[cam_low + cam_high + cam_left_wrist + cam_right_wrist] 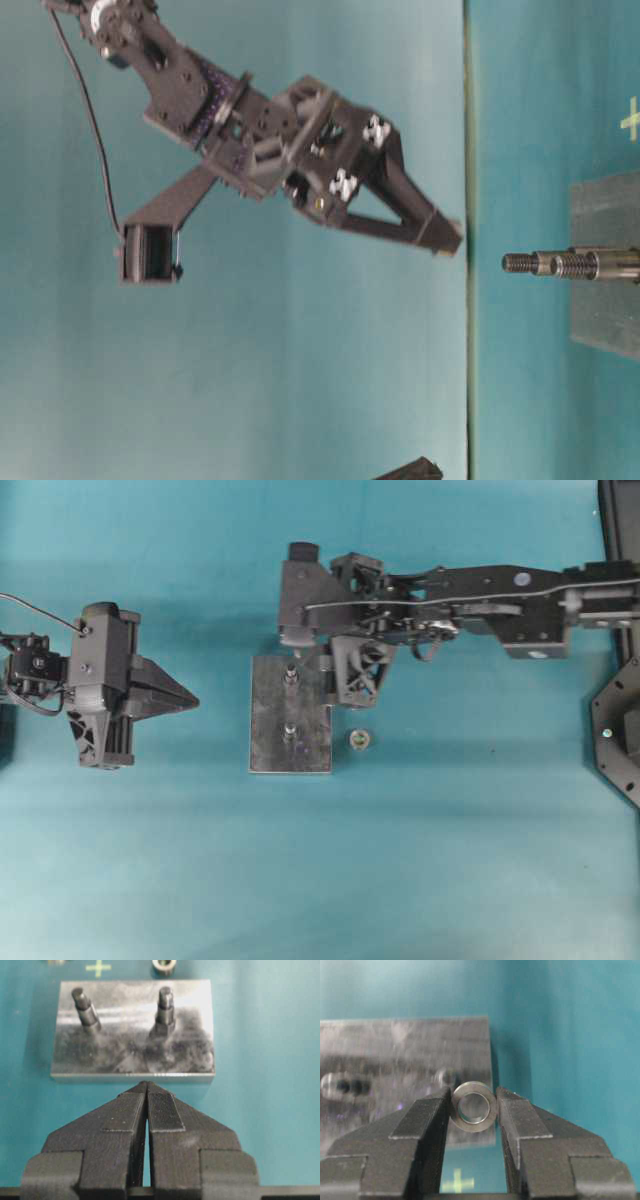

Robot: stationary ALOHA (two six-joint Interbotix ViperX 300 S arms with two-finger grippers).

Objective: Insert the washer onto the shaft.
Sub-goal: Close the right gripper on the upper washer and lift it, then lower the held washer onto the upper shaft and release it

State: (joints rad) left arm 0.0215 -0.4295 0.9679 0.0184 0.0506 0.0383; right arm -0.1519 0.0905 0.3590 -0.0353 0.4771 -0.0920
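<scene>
The right end effector has its ribbed black fingers pinched on a shiny ring-shaped metal washer, held roughly flat well above the dull, scuffed grey steel plate, close to the far threaded shaft! Off to the plate's side the left end effector sits with its wedge-shaped tips pressed together, gripping nothing and pointing at the plate's edge. Two stubby studs stand on that plate, the second one beside the first, a small metal nut lies just off its corner, and everything rests on a smooth teal table.
</scene>
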